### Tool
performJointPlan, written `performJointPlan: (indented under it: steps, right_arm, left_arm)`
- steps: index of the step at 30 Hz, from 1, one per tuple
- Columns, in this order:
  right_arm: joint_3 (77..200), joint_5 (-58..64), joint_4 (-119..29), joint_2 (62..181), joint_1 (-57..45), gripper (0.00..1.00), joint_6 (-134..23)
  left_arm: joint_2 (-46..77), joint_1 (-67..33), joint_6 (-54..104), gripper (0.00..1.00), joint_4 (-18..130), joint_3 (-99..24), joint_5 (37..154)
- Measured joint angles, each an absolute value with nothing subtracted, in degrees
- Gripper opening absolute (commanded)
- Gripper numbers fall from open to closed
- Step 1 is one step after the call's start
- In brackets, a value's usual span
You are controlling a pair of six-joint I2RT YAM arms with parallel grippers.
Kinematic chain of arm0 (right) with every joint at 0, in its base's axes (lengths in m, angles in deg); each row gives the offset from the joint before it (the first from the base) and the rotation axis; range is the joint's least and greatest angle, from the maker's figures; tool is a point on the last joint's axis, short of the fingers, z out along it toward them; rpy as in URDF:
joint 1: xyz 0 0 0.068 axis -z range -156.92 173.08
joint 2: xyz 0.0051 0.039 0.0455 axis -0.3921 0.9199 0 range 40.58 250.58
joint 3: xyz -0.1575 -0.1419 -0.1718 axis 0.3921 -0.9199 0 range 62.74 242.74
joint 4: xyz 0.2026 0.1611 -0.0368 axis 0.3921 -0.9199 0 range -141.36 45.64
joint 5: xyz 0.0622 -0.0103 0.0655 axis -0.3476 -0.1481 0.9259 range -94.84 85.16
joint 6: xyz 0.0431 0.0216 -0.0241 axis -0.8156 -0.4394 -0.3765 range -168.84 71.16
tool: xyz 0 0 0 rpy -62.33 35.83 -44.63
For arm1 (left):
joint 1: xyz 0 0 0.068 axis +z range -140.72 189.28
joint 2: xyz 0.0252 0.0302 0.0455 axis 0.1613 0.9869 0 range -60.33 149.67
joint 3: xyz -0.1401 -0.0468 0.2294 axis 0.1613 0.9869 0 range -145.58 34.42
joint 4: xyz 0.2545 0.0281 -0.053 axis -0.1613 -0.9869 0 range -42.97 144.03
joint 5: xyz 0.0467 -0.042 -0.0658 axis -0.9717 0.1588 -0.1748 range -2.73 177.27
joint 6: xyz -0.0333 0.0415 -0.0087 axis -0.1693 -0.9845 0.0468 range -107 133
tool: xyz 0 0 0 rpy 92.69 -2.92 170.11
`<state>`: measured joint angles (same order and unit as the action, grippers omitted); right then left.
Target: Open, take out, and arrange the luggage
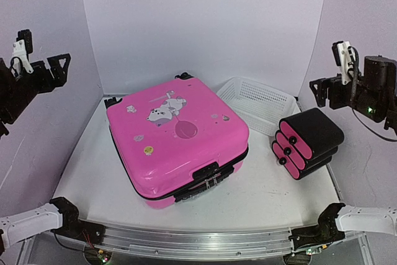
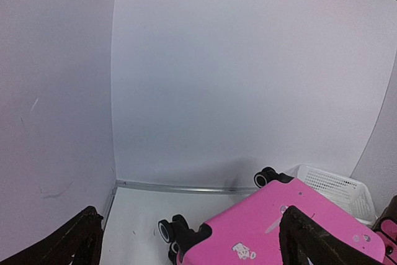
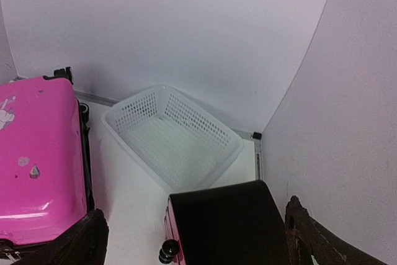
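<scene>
The left tool [image 1: 59, 71] hangs high at the left edge of the overhead view, its fingers wide apart and empty. It points inward, with its arm raised well clear of the desk [image 1: 260, 197]. The right tool [image 1: 319, 93] is at the right edge, also spread and empty, and faces left above the stacked black cases [image 1: 310, 141]. The luggage [image 1: 177, 131] lies flat and closed at the centre of the desk, wheels toward the back wall. A basket [image 1: 257, 100] sits to its upper right, just behind the cases.
</scene>
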<state>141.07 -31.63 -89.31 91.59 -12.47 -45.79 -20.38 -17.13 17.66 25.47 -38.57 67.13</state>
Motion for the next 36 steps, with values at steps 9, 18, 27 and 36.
performJointPlan:
  steps: [9,18,27,36]
  right_arm:
    - [134.23,-18.84,-96.26,93.84,-0.05,0.98,-52.74]
    - [127.38,6.25,-95.56,105.36,6.18,0.98,-61.07]
    - [124.7,22.36,-87.69,117.95,-2.7,0.98,-69.88]
    - [123.98,28.26,-74.49,124.72,-11.81,0.91,-79.21]
  left_arm:
    - [-12.8,-10.1,28.31,0.99,20.42,-32.51,84.27]
    - [-6.7,-13.79,44.09,0.98,21.19,-16.95,100.16]
    - [-5.93,-19.01,57.68,0.93,23.31,-11.53,101.97]
    - [0.86,-20.0,60.53,0.81,24.56,-16.19,101.27]
